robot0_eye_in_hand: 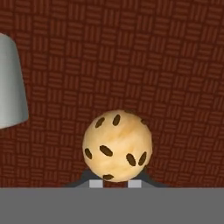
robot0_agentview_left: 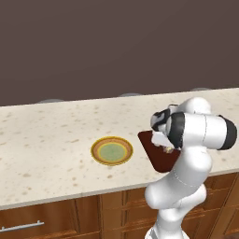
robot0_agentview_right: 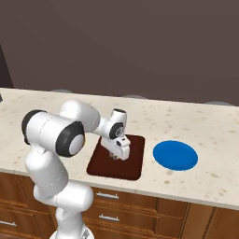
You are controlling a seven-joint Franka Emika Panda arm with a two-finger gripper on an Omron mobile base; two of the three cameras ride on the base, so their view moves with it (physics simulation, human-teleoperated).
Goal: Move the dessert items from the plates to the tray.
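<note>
Arm folded low — gripper (robot0_agentview_right: 115,156) pointing straight down, jaws barely visible.

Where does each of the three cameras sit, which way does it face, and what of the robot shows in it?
Left base view: behind the arm on its left, looking down over the counter at the yellow plate and tray; the arm rises lower right.
Right base view: behind on its right, facing the tray and blue plate; the arm rises lower left, gripper over the tray.
Hand view: on the hand, looking down at the tray and a cookie; fingertips at the bottom.
Shared: both base views show tray and counter.
</note>
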